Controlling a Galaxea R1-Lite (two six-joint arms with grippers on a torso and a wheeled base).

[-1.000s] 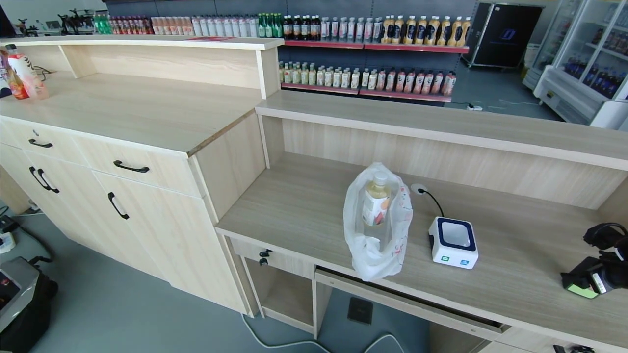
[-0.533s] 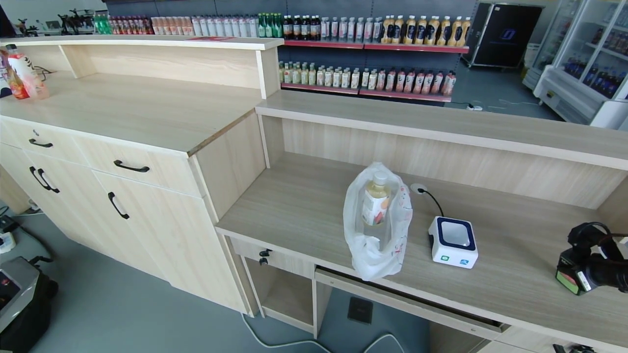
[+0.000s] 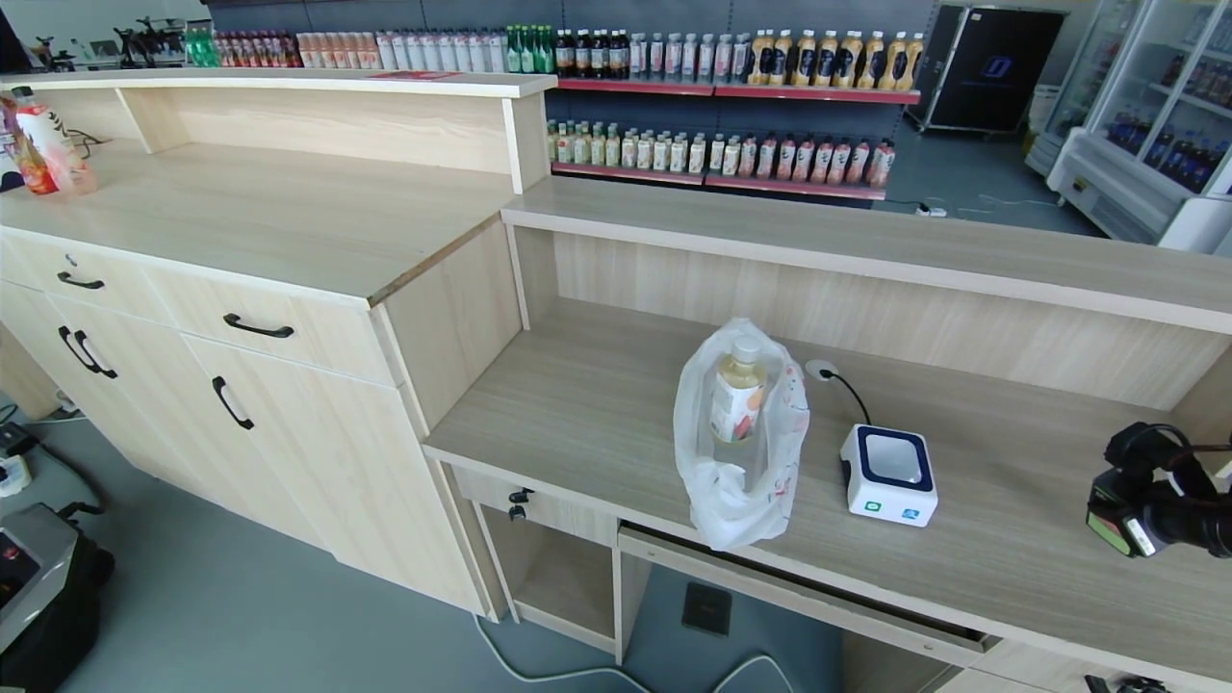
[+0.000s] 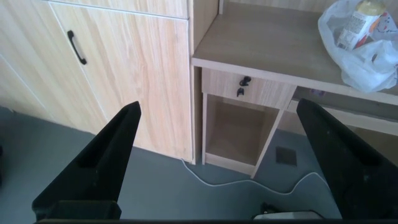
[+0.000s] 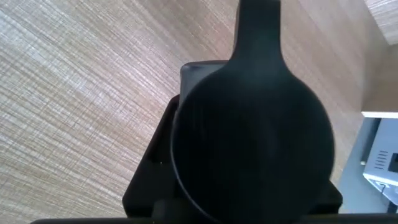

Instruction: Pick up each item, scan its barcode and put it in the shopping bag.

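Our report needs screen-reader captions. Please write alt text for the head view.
A white plastic shopping bag stands on a light wooden counter with a bottle upright inside it, and a white barcode scanner sits beside it on the robot's right. The right hand is over the counter at the right edge.

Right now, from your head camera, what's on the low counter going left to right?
bag → scanner → right gripper
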